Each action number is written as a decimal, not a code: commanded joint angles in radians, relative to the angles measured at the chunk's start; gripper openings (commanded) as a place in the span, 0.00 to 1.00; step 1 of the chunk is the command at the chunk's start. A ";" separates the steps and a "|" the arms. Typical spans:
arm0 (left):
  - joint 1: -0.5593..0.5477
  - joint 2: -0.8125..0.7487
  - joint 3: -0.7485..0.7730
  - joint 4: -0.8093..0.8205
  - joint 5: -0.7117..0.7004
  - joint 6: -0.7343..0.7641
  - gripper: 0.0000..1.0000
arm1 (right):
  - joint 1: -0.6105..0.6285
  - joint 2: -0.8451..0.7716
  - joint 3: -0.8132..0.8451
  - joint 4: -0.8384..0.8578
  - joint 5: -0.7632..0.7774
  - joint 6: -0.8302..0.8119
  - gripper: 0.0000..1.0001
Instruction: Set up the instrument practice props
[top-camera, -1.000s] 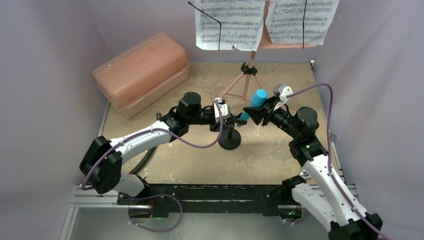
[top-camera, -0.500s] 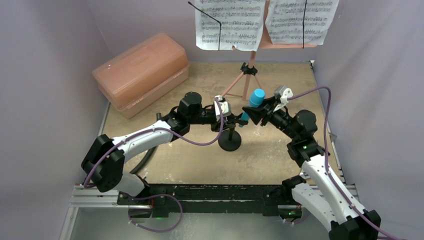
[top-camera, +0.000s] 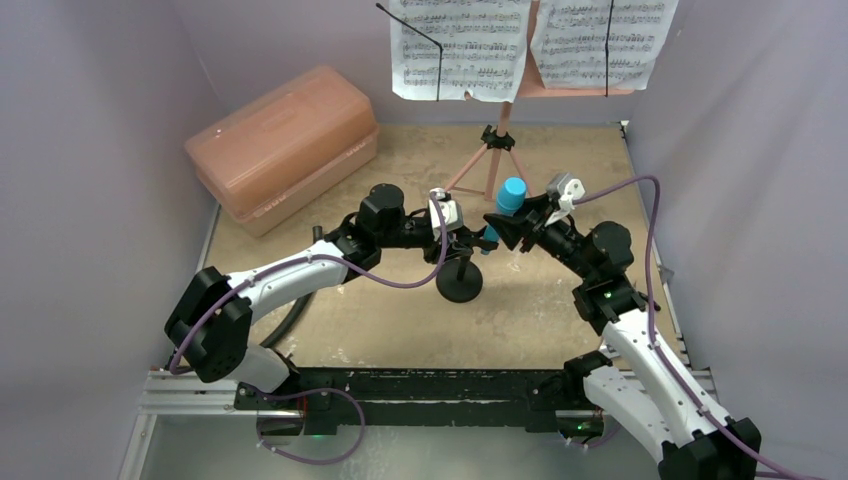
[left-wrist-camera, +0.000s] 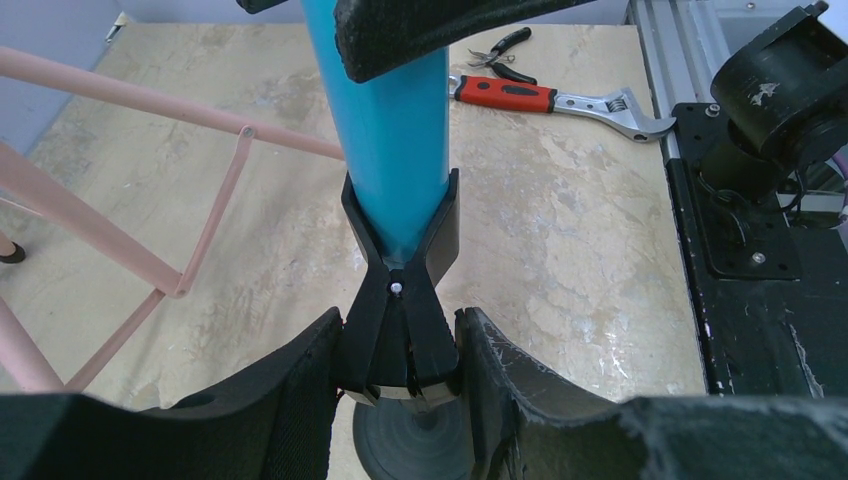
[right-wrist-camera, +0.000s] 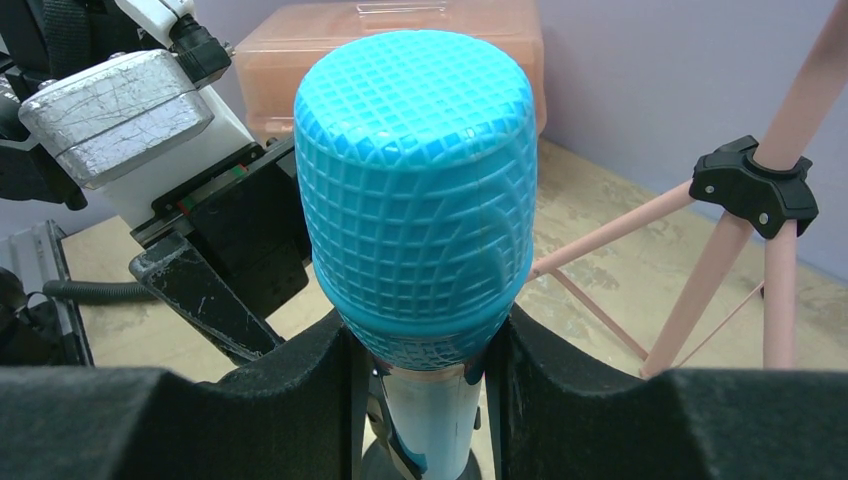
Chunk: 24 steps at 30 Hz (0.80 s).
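The pink music stand (top-camera: 497, 165) stands at the back with two white sheet-music pages (top-camera: 462, 45) on its desk. The black round-based mic stand (top-camera: 459, 285) stands mid-table. My left gripper (top-camera: 463, 240) is shut on the stand's black clip (left-wrist-camera: 400, 300). My right gripper (top-camera: 497, 228) is shut on the cyan toy microphone (top-camera: 511, 197), just below its head (right-wrist-camera: 415, 180). The microphone's handle (left-wrist-camera: 395, 150) sits in the fork of the clip, tilted up toward the back. The stand's pink legs show in the left wrist view (left-wrist-camera: 150, 100) and the right wrist view (right-wrist-camera: 770, 260).
A large translucent pink case (top-camera: 285, 145) lies at the back left. A red-handled wrench (left-wrist-camera: 550, 97) and small pliers (left-wrist-camera: 500, 45) lie near the table's right edge. Grey walls close in on the left, right and back.
My right gripper has carried the microphone a little left and back, and the microphone now stands more upright. My left gripper has stayed on the mic stand.
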 joint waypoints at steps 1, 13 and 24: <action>-0.005 -0.004 0.033 0.070 -0.040 -0.048 0.19 | 0.036 0.003 0.018 0.016 -0.123 0.036 0.07; -0.005 -0.048 0.007 0.096 -0.105 -0.069 0.57 | 0.036 -0.013 0.041 -0.001 -0.101 -0.008 0.72; -0.004 -0.098 -0.048 0.201 -0.154 -0.118 0.88 | 0.036 -0.050 0.037 -0.037 -0.059 -0.020 0.92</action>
